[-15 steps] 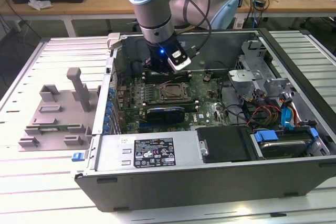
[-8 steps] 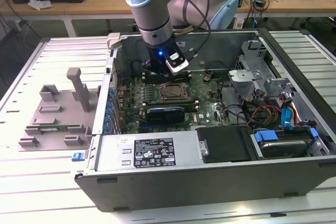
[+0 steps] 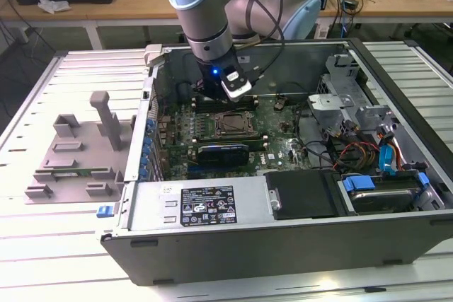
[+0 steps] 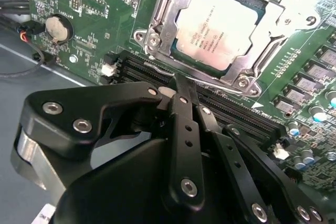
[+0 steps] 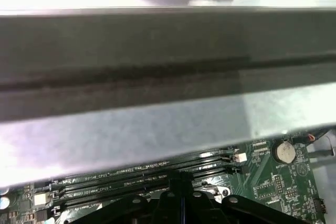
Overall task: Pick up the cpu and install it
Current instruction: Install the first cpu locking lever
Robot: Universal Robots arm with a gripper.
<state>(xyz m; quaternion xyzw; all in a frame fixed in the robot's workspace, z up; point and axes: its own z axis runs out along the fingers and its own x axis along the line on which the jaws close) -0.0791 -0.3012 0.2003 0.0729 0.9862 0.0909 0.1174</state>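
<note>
The cpu (image 4: 220, 24), a flat square chip with a silvery top, lies inside the metal socket frame (image 4: 157, 19) on the green motherboard (image 4: 79, 3). In the second wrist view my gripper (image 4: 182, 85) has its black fingers pressed together with nothing between them. Its tips hang over the memory slots (image 4: 142, 69), just beside the socket. In the exterior view the gripper (image 3: 212, 97) is inside the open computer case, above the board and behind the socket (image 3: 232, 125). The first wrist view shows the gripper (image 5: 181, 182) over the memory slots (image 5: 131, 179).
A black graphics card (image 3: 223, 152) lies in front of the socket. The case wall (image 5: 157, 77) rises close behind the gripper. A coin battery (image 4: 56, 29) sits on the board. Drive cage and cables (image 3: 368, 146) crowd the exterior view's right. A grey tray (image 3: 71, 153) lies outside on the left.
</note>
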